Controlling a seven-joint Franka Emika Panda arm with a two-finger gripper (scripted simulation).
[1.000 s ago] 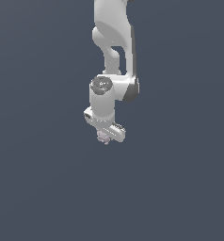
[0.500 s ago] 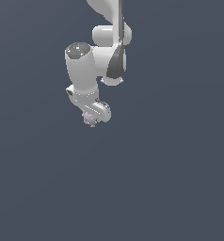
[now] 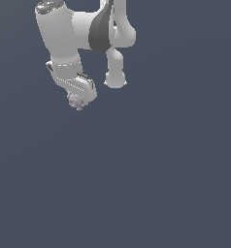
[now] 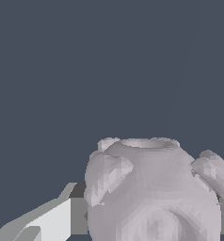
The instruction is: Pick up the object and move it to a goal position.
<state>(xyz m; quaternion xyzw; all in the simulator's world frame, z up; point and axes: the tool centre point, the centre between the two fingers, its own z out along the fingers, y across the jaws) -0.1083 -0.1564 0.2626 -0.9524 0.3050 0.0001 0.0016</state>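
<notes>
- Exterior view: the white arm hangs in the upper part toward the exterior view's left, and the gripper [image 3: 78,99] is clamped on the object [image 3: 76,101], a pale grey-lilac knobbly lump at its tip.
- Wrist view: the object [image 4: 154,193] fills the foreground beside one white finger [image 4: 48,221].
- No writing is readable.

No legible text, label, brand, number or sign appears in either view. The white arm [image 3: 69,38], the pale lilac object [image 4: 154,193] and the plain slate-grey background carry no markings.
</notes>
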